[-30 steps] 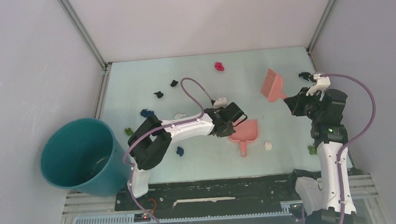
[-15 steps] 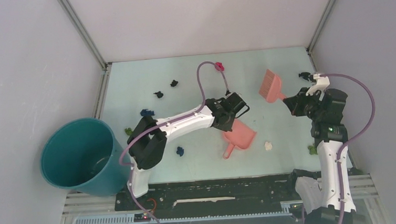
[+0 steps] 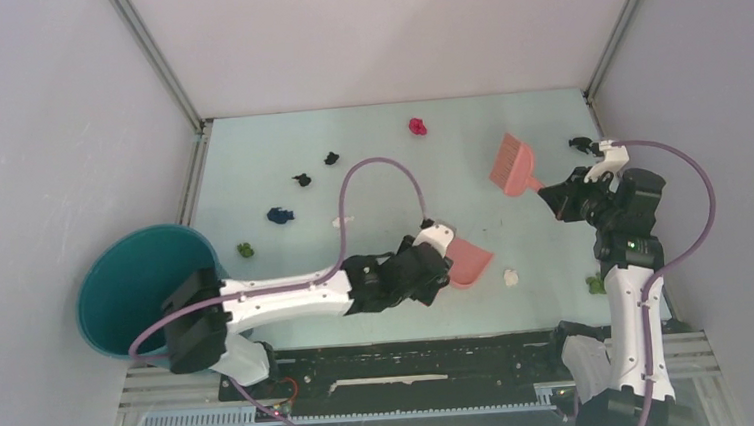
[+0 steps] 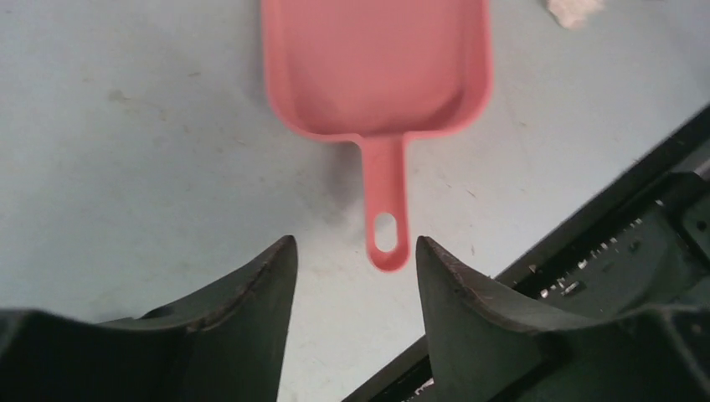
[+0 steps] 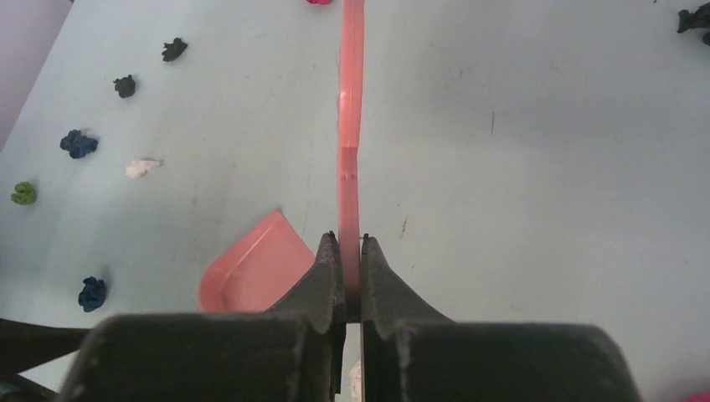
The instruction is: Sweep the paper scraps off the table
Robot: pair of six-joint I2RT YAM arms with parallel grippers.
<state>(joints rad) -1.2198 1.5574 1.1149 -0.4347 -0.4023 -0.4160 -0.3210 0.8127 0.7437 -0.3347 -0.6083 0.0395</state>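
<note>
**Supervisor:** State the condition of the left tool.

**Operator:** My left gripper (image 4: 356, 247) has its jaws spread and is holding nothing. The dustpan (image 4: 377, 67) lies flat on the table (image 4: 126, 151) with nothing in it. Its handle (image 4: 386, 201) points back toward me and ends in the gap just ahead of the fingertips, touching neither. I judge that this line-up suits a pinch on the handle end, which would hold the pan steady.

**Supervisor:** And the right tool?

**Operator:** My right gripper (image 5: 349, 244) is pressed together on the thin handle of the brush (image 5: 350, 126). The brush stands edge-on and reaches toward the far side. I cannot tell whether the bristles touch the surface.

**Supervisor:** Where is the material to be cleared?

**Operator:** The paper scraps (image 3: 417, 126) are scattered across the table.
- A white one lies just beside the pan.
- A green one lies near my right arm.
- Black, blue and green ones lie to the left.
- A magenta one lies near the far edge.

The bucket (image 3: 148, 289) stands at the left edge, well apart from the pan. I judge that the sweeping has hardly begun.
</note>
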